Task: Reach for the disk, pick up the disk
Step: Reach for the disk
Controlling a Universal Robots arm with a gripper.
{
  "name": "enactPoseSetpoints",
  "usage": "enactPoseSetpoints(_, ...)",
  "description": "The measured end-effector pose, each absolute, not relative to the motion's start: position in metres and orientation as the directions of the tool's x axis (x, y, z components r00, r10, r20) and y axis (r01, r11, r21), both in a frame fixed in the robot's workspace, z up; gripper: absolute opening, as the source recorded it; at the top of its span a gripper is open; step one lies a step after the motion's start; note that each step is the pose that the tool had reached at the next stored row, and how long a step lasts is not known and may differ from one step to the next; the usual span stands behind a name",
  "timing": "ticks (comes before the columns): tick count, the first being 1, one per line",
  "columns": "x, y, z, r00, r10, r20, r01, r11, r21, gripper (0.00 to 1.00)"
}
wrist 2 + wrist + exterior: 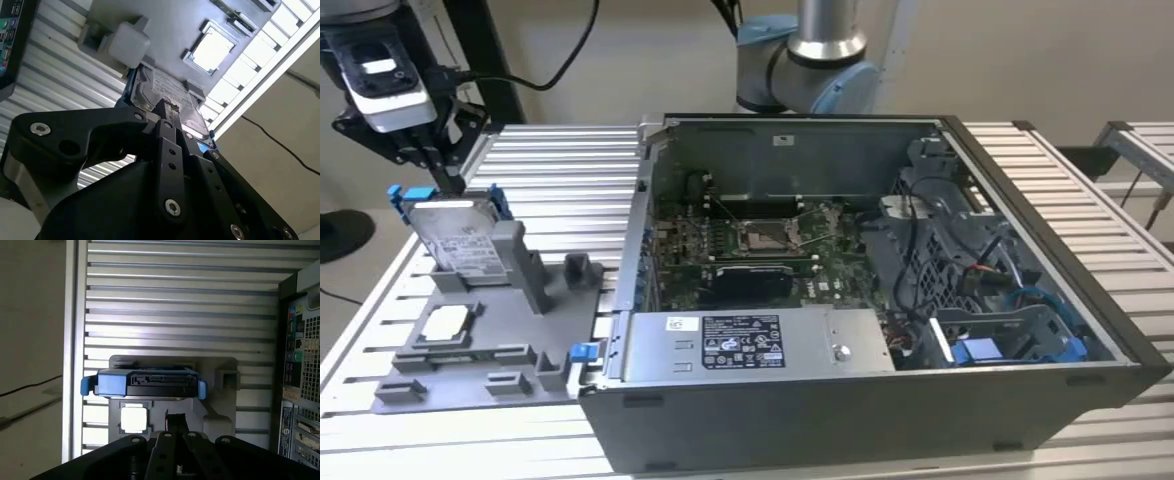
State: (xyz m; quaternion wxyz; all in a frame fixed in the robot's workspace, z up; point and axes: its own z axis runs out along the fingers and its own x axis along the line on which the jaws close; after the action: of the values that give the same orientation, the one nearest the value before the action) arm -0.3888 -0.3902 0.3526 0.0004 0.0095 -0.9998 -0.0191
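The disk [460,240] stands on edge in a grey holder [520,300] at the exterior view's left, beside the computer case [854,405]; stiff, dense, slick and probably shock-sensitive, it seems best pinched across its flat faces, while the end effector [454,187] hovers near its top edge, drawn together and empty.

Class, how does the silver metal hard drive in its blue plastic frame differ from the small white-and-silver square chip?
The hard drive stands on edge; the chip lies flat. The hard drive is larger and rectangular, the chip square. Only the hard drive has a blue frame. Both sit on the grey fixture.
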Motion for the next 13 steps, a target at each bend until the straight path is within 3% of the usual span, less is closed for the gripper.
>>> enactPoseSetpoints(13, -0.422, -0.374, 0.351, -1.0, -0.019, 0.0, -0.019, 0.999, 0.038, 0.0)
